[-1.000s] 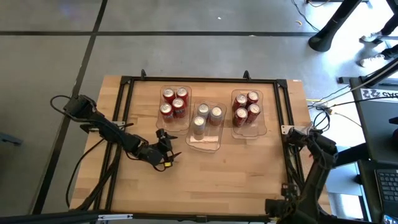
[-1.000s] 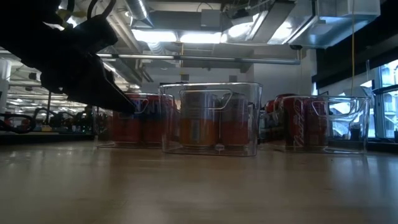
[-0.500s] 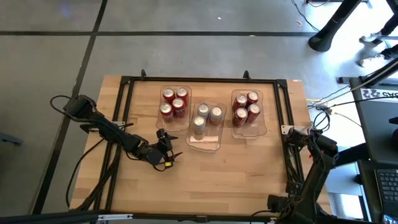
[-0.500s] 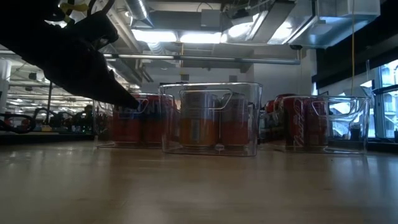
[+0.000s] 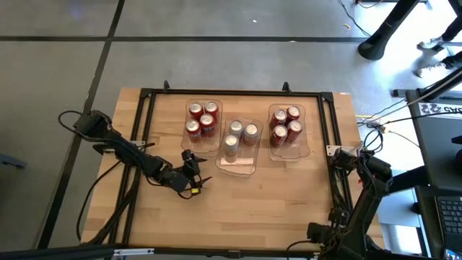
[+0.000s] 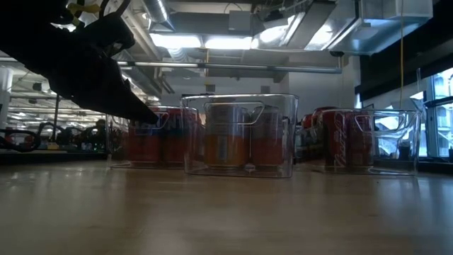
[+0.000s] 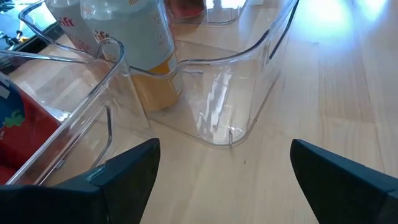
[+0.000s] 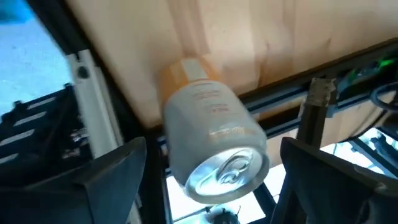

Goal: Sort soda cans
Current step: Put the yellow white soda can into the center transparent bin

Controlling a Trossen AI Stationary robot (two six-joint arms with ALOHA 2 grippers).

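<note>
Three clear bins stand in a row at the table's far middle. The left bin point(image 5: 204, 146) and the right bin point(image 5: 290, 154) each hold several red soda cans point(image 5: 201, 119). The middle bin point(image 5: 237, 165) holds three pale cans point(image 5: 238, 137). My left gripper point(image 5: 195, 177) stands open just short of the middle bin's near left corner point(image 7: 217, 130), with nothing between its fingers. At the table's near right edge my right gripper point(image 8: 213, 146) points down, open. One finger is on either side of an upright pale can point(image 8: 214, 137), apart from it. My right arm hides this can in the high view.
A black rail frame point(image 5: 148, 144) runs around the wooden tabletop, and the lone pale can stands close to its near rail point(image 8: 292, 87). Bare wood point(image 5: 267, 202) lies between the bins and the near edge. Cables point(image 5: 372, 123) hang off the right side.
My right gripper has come down a little and rolled slightly at the table's near right edge. The cans and bins stay where they were.
</note>
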